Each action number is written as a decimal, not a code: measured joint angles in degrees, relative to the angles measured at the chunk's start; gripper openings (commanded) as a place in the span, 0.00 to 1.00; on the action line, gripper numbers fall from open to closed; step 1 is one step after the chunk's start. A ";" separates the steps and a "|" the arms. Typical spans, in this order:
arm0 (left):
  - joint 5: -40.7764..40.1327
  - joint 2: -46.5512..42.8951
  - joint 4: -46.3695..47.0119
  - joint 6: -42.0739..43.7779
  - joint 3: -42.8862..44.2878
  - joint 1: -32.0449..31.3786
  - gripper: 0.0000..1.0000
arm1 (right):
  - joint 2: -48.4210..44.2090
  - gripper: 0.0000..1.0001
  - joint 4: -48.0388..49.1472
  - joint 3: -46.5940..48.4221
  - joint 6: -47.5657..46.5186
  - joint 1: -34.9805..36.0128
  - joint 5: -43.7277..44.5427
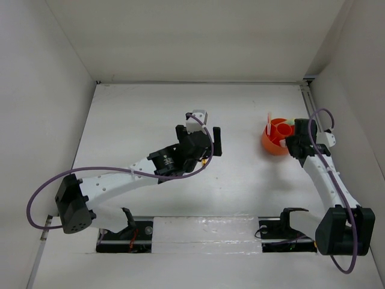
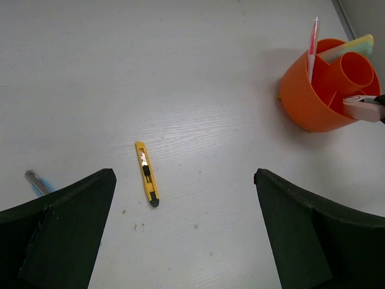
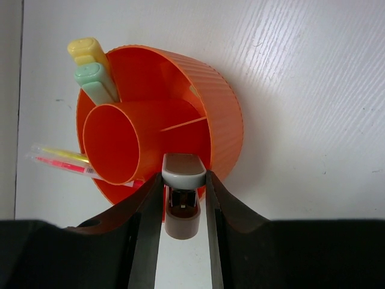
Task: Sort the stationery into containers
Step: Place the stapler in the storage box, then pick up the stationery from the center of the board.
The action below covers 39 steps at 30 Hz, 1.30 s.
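Top external: left arm (image 1: 120,177) reaches the table's (image 1: 138,120) middle; right arm (image 1: 325,180) reaches the round orange plastic tub (image 1: 274,144) by the right edge. Left wrist: left pincer (image 2: 183,174) gapes above a slim yellow-black cutter (image 2: 147,174). Right wrist: right pincer (image 3: 184,180) grips a small grey-pink piece (image 3: 183,168) at the tub's rim.

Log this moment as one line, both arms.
left gripper open | yellow-black cutter, blue pen loose on table | right gripper shut on grey-pink piece at orange tub rim | tub holds highlighters, thin pens

Grey-blue pen (image 2: 36,182) mostly hidden behind the left jaws; its far end unseen.
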 measured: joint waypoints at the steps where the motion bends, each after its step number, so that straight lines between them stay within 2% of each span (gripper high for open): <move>1: 0.00 0.00 0.00 0.13 0.00 0.00 1.00 | 0.00 0.36 0.15 -0.02 -0.13 0.00 -0.20; 5: 0.09 0.00 0.02 0.37 0.00 0.00 1.00 | -0.76 0.65 1.27 -0.48 -0.52 -0.09 -0.94; 9: 0.13 0.00 0.04 0.81 0.00 0.00 1.00 | -1.75 0.75 1.88 -0.74 -0.81 -0.57 -1.33; 15: 0.07 0.00 0.09 0.96 0.00 0.00 1.00 | -2.47 0.77 2.43 -0.74 -1.36 -0.68 -2.01; 18: -0.81 0.02 0.00 0.44 0.00 0.00 1.00 | -4.31 0.89 2.47 -0.63 -3.06 -0.50 -3.41; 19: -1.31 0.17 -0.15 -0.07 0.02 0.11 1.00 | -5.22 1.00 2.56 -0.48 -4.00 -0.22 -3.58; 25: -0.20 4.85 -3.61 -5.70 1.22 6.19 1.00 | -9.22 1.00 4.66 3.10 -13.07 6.03 -3.65; 30: 1.07 9.18 -11.13 -16.33 1.99 15.56 1.00 | -5.95 1.00 6.60 10.23 -28.22 14.60 -3.78; 34: 4.35 13.38 -16.52 -22.38 2.73 23.85 1.00 | -2.12 1.00 7.80 12.87 -39.36 20.04 -8.39; 36: 5.20 16.33 -18.93 -24.30 3.13 25.44 1.00 | -0.94 1.00 8.02 12.74 -43.21 21.51 -11.74; 39: 7.43 19.78 -21.55 -26.27 3.10 24.57 1.00 | -0.17 1.00 8.90 12.02 -47.32 22.77 -15.78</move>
